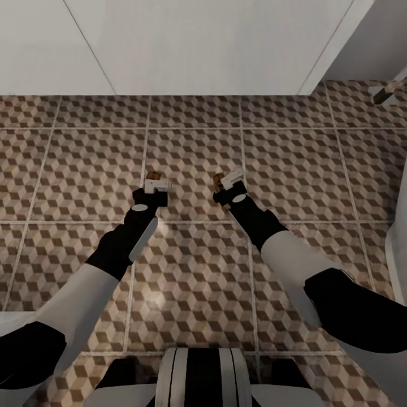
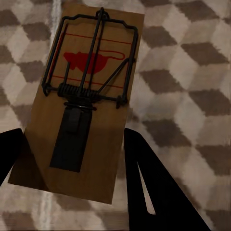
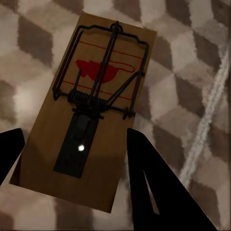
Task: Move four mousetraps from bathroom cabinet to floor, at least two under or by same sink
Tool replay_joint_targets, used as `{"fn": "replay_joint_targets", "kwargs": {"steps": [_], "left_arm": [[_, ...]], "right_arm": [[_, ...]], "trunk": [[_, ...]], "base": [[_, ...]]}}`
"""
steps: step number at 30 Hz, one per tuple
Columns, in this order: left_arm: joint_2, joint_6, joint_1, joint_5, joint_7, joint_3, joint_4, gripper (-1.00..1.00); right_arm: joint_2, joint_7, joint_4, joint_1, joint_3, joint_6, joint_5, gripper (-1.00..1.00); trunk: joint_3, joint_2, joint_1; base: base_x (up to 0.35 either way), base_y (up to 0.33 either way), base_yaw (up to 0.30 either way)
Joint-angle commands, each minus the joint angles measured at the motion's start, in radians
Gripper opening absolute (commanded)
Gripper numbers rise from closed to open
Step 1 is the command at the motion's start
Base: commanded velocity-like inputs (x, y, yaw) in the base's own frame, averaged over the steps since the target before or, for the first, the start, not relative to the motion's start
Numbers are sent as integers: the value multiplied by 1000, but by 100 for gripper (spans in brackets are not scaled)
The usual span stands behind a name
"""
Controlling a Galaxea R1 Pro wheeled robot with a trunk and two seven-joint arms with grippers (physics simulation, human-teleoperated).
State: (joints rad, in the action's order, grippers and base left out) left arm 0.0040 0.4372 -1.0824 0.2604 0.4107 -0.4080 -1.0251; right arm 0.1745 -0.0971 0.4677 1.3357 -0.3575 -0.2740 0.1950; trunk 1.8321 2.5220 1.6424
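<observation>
Each end effector, left (image 1: 154, 183) and right (image 1: 228, 181), grips a flat brown wooden mousetrap (image 2: 82, 96) (image 3: 94, 106). Lower both flat onto the cube-patterned tiled floor (image 1: 192, 141) below, near the white vanity (image 1: 169, 45) ahead, before releasing.

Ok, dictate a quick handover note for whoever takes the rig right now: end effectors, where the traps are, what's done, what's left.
Left end effector: shut on a flat brown wooden mousetrap with dark metal bar.
Right end effector: shut on a second, matching wooden mousetrap.
Both are held over the brown-and-beige cube-patterned tile floor, in front of a white panelled unit.
Done: two traps picked up.
Left: set these two down on the tiles; no other traps or the sink basin are in sight.
</observation>
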Motion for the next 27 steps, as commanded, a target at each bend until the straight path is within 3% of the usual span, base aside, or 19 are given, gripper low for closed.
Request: {"fn": "replay_joint_targets", "kwargs": {"steps": [1, 9, 27], "left_arm": [[1, 5, -1, 3, 10, -3, -1, -100], [1, 5, -1, 0, 10, -3, -1, -100], [1, 5, -1, 0, 10, -3, 5, -100]], "right_arm": [[0, -2, 1, 0, -3, -7, 4, -100], [0, 0, 0, 0, -3, -7, 5, -100], [0, 0, 0, -2, -3, -7, 5, -100]], "trunk": [[1, 0, 0], [1, 0, 0], [1, 0, 0]], "base": [[276, 0, 0], [286, 0, 0], [78, 0, 0]]}}
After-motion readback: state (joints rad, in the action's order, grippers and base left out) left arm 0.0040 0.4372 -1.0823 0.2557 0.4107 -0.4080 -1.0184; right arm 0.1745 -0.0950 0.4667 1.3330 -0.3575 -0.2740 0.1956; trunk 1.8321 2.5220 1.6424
